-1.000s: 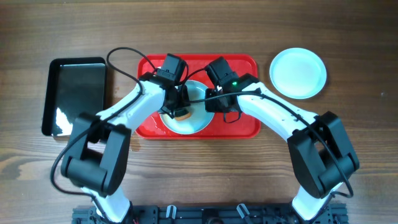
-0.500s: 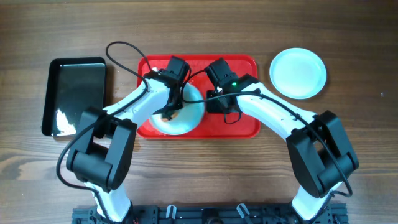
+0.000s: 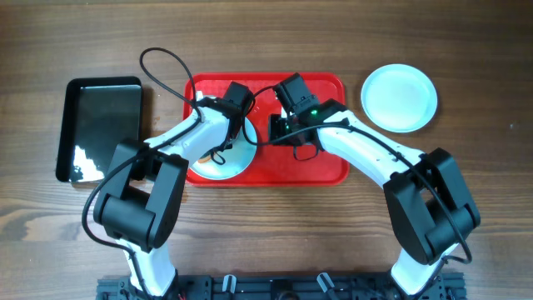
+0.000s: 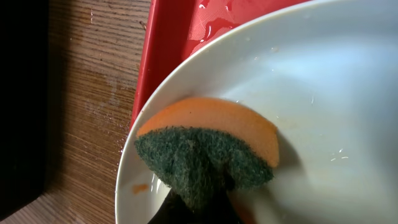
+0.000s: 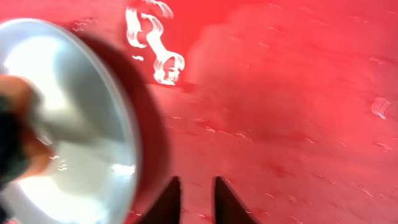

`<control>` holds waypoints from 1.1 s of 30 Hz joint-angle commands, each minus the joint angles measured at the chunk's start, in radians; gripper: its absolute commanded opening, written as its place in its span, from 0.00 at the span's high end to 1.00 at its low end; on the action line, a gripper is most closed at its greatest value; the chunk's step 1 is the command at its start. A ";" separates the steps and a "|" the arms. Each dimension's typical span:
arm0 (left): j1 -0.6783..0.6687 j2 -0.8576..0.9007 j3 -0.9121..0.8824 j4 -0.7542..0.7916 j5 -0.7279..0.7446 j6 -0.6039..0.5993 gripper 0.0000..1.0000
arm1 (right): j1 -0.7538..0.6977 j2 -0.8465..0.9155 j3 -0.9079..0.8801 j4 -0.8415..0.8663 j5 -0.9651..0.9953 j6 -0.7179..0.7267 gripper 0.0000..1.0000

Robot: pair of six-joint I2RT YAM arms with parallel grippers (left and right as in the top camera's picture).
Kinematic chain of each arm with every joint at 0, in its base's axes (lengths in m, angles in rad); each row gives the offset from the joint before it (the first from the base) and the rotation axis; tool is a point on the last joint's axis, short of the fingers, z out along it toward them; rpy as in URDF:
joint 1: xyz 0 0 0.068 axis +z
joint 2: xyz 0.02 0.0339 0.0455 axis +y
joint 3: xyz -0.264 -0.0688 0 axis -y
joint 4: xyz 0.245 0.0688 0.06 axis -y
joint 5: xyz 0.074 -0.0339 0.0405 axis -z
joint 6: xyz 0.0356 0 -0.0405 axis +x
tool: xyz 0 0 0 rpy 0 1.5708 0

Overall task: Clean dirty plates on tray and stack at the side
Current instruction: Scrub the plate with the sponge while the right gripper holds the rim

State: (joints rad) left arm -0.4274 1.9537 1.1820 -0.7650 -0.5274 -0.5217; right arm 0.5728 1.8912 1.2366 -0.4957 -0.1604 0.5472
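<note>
- Tray (image 3: 321,167): red, rectangular with a raised rim. It lies at the middle of the tabletop (image 3: 266,242), nearer the far edge. Its floor is wet and glossy in both wrist views.
- Plate, on the tray (image 3: 208,168): pale and round. It sits at the tray's left, near corner. Its rim overhangs the tray's edge onto the bare wood on the left side, which the left wrist view shows clearly. A small orange spot (image 4: 140,187) lies just inside its rim, and the face is wet.
- Plate, off the tray (image 3: 400,97): same kind, with a clean face. It lies flat on the tabletop just beside the tray's right end, toward the far right corner, and nothing rests on it.
- Sponge (image 4: 208,140): orange body with a dark green scouring face. It is folded and pressed onto the face of the plate on the tray, close to the overhanging rim.
- Left gripper (image 3: 225,147): over the plate on the tray, pinching the sponge from above. Only the dark tips show at the bottom of the left wrist view.
- Right gripper (image 5: 197,184): low over the tray floor, just beside that plate's rim on its right. The fingers (image 5: 171,199) are parted by a narrow gap with only red tray showing between them, and nothing is held.
- Black tray (image 3: 102,125): glossy and smaller. It lies on the tabletop near the left edge, apart from the red tray.
</note>
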 commanded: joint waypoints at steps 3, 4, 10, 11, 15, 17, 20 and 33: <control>-0.006 0.025 -0.015 0.016 0.076 -0.011 0.96 | 0.020 0.055 -0.001 0.073 -0.089 -0.018 0.69; -0.006 0.025 -0.015 0.015 0.079 -0.011 0.96 | 0.025 0.069 -0.001 0.085 -0.093 -0.008 0.69; -0.006 0.025 -0.015 0.017 0.133 -0.010 0.96 | 0.048 0.147 -0.001 0.179 -0.151 0.006 0.70; -0.006 0.025 -0.015 0.017 0.143 -0.010 0.96 | 0.050 0.149 -0.001 0.189 -0.165 0.007 0.70; -0.006 0.025 -0.015 0.018 0.154 -0.011 0.96 | 0.056 0.153 -0.001 0.196 -0.177 0.015 0.71; -0.006 0.025 -0.015 0.019 0.154 -0.011 0.96 | 0.056 0.153 -0.001 0.195 -0.177 0.014 0.79; -0.006 0.025 -0.015 0.019 0.170 -0.010 0.96 | 0.059 0.157 -0.001 0.166 -0.125 0.042 0.96; -0.006 -0.011 -0.003 0.036 0.354 0.017 0.96 | 0.051 0.160 0.002 -0.031 0.174 0.092 0.96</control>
State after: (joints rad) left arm -0.4236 1.9316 1.1919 -0.7441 -0.3546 -0.5217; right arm 0.6285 2.0109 1.2640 -0.4660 -0.1452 0.6167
